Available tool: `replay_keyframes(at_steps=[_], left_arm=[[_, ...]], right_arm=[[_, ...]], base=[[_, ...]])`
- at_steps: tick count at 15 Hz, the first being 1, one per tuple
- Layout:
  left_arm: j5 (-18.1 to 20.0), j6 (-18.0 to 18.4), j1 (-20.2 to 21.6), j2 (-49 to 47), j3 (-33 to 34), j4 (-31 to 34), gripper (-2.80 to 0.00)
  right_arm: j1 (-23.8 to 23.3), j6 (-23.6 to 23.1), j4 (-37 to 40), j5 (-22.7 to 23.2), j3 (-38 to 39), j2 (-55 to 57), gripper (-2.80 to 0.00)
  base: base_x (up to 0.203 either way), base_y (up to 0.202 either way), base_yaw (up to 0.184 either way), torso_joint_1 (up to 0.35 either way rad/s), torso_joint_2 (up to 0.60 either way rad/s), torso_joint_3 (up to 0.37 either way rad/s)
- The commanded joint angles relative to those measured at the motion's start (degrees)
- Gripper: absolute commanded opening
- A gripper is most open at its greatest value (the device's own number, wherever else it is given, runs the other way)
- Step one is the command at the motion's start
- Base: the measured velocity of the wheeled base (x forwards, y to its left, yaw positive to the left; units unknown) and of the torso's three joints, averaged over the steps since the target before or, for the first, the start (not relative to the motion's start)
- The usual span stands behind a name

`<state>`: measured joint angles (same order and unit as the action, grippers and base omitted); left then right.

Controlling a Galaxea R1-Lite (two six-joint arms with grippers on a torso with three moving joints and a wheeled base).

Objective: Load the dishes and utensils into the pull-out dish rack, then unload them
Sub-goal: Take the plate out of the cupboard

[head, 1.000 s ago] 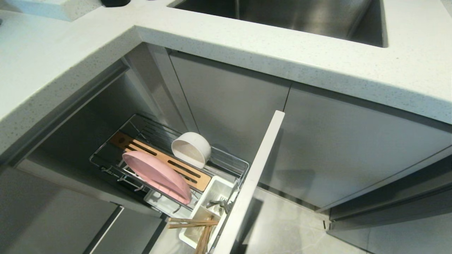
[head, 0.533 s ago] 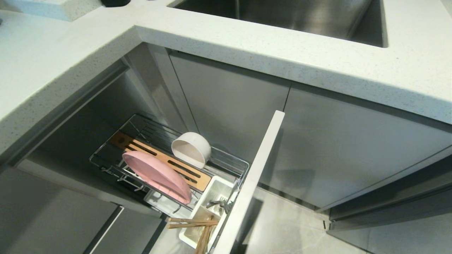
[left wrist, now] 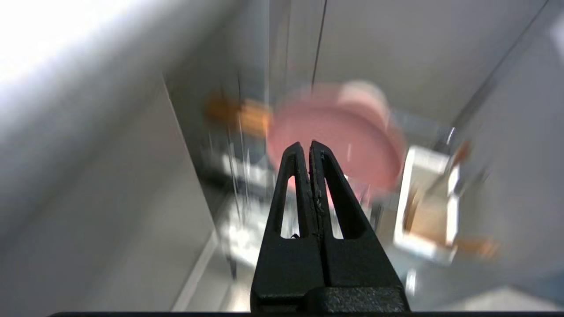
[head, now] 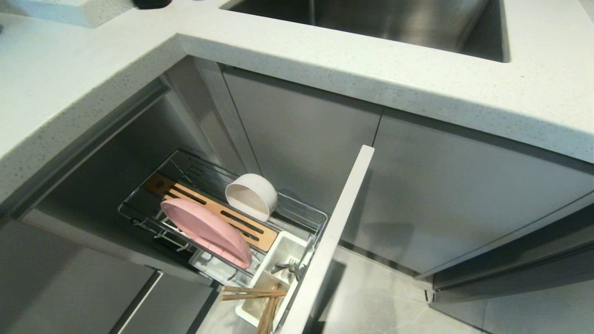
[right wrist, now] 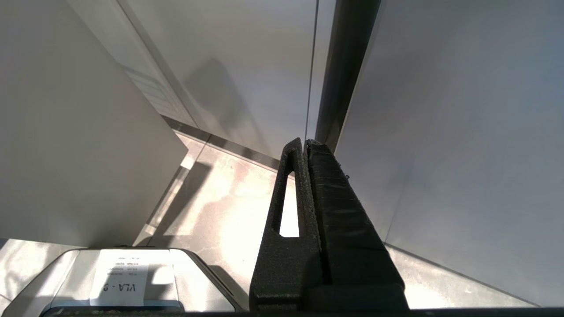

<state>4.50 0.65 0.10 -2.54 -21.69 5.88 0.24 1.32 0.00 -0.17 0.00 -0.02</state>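
The pull-out dish rack [head: 304,212] stands drawn out under the counter, its pale front panel [head: 336,225] edge-on. A pink plate [head: 204,230] stands on edge in it, next to the slotted wooden strip [head: 185,192]. A white bowl [head: 253,197] lies on its side behind the strip. Wooden chopsticks [head: 253,293] and a silver spoon [head: 285,269] rest in the white caddy [head: 292,243]. Neither arm shows in the head view. My left gripper [left wrist: 307,145] is shut and empty, short of the blurred pink plate [left wrist: 339,145]. My right gripper [right wrist: 305,143] is shut and empty, parked near the cabinet fronts.
A white speckled countertop [head: 325,51] wraps the corner above the rack, with a steel sink [head: 371,23] set into it. Grey cabinet doors [head: 464,195] stand to the rack's right. My base [right wrist: 119,281] shows on the tiled floor [right wrist: 220,207] below the right gripper.
The head view is unchanged; the rack and everything in it have stayed put.
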Motion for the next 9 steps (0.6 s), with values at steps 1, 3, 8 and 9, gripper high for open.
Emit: replay_keyframes(at_steps=[1, 3, 8, 9], left_arm=[[0.2, 0.2, 0.2, -7.7, -13.5, 3.1, -2.8], [0.6, 0.2, 0.4, -19.0, -28.2, 6.1, -2.8], [1.1, -13.5, 1.2, -41.3, -57.9, 8.6, -2.8], [0.8, -19.8, 1.1, -44.8, -63.2, 9.9, -2.8]], right_arm=[[0.0, 0.0, -0.1, 0.0, 0.1, 0.0, -2.8], [0.0, 0.0, 0.0, 0.0, 0.1, 0.0, -2.8], [0.0, 0.0, 0.0, 0.0, 0.1, 0.0, -2.8], [0.0, 0.0, 0.0, 0.0, 0.1, 0.0, -2.8]], base=[[0.0, 0.0, 0.0, 0.0, 0.0, 0.0], [0.0, 0.0, 0.0, 0.0, 0.0, 0.0], [0.0, 0.0, 0.0, 0.0, 0.0, 0.0], [0.0, 0.0, 0.0, 0.0, 0.0, 0.0]])
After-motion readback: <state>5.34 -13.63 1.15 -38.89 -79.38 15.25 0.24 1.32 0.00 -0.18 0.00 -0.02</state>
